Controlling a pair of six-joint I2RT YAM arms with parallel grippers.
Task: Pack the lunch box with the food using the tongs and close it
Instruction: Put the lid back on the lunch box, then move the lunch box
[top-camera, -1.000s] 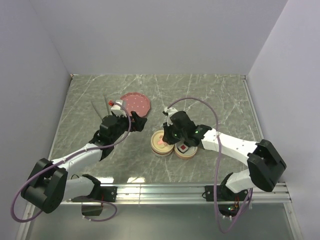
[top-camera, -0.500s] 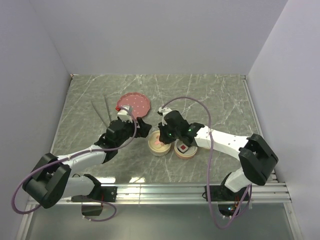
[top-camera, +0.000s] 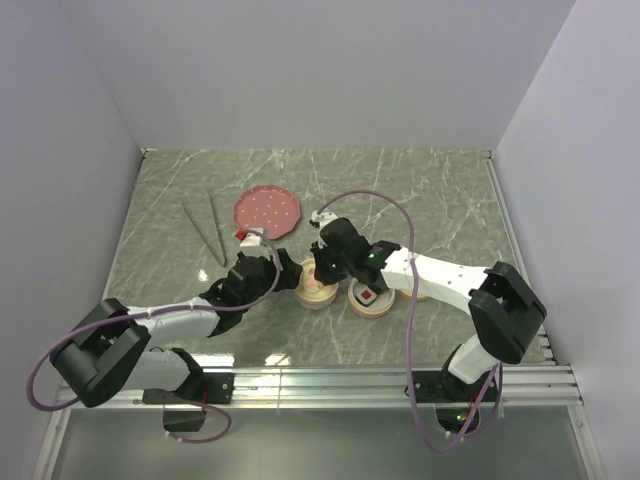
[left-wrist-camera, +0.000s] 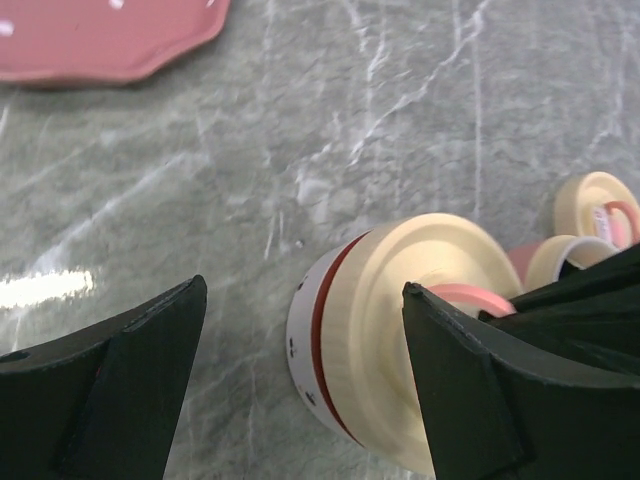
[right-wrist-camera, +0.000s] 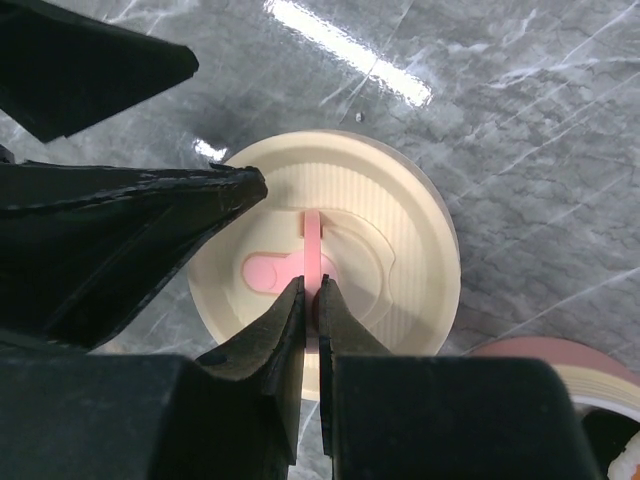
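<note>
The lunch box (top-camera: 318, 287) is a round white tub with a red band and a cream lid (right-wrist-camera: 400, 250). My right gripper (right-wrist-camera: 311, 290) is shut on the lid's upright pink handle (right-wrist-camera: 312, 235), coming from above (top-camera: 325, 262). My left gripper (left-wrist-camera: 305, 290) is open, one finger on each side of the lunch box (left-wrist-camera: 330, 350) and neither touching it; in the top view it sits just left of the box (top-camera: 285, 272). A red-topped food piece (top-camera: 368, 296) lies in a second open tub (top-camera: 352, 304). The tongs (top-camera: 205, 226) lie on the table at the far left.
The pink dotted plate (top-camera: 268, 210) sits behind the left gripper, its edge also showing in the left wrist view (left-wrist-camera: 100, 50). Two more cream tub parts (left-wrist-camera: 600, 205) stand to the right of the lunch box. Grey walls enclose the marble table (top-camera: 440, 200).
My left gripper has moved from the tongs and plate to the lunch box, its jaws narrowing a little. The right gripper has shifted slightly left, still on the lid.
</note>
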